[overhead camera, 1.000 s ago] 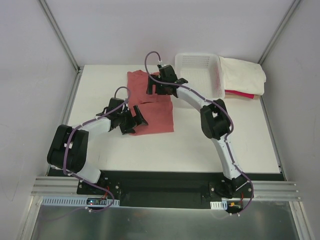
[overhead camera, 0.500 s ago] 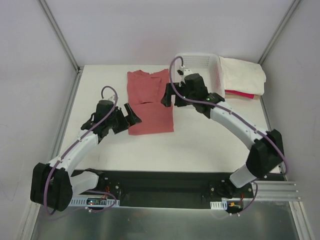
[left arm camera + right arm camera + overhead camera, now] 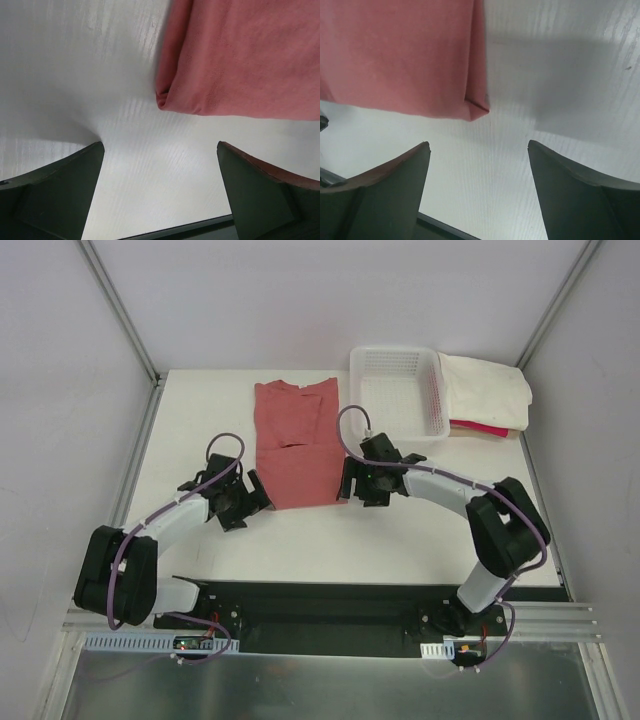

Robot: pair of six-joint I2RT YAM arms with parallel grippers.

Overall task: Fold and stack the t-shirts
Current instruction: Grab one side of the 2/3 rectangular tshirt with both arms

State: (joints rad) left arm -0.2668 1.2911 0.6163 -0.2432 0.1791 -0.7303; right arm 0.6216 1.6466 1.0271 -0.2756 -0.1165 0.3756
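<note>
A white table [image 3: 400,530] is seen from above. At the near-L corner of the dusty salmon-red t-shirt [image 3: 298,445], the left gripper [image 3: 252,502] is held low over the table, its jaws spread wide w/ nothing gripped. In the wrist view the shirt's folded corner is seen just beyond the gap, untouched. The shirt itself is laid flat toward the table's far side, folded into a long narrow strip w/ the collar at the far end. At its near-R corner the right gripper [image 3: 350,482] is likewise spread wide and empty, w/ that corner just ahead of the fingers. Just R of the shirt's far half a white lattice basket [image 3: 438,390] is placed. Further R, past the basket, a cream-white t-shirt [image 3: 490,390] is folded on top of a bright pink-red t-shirt [image 3: 480,428], of which only an edge is shown.
</note>
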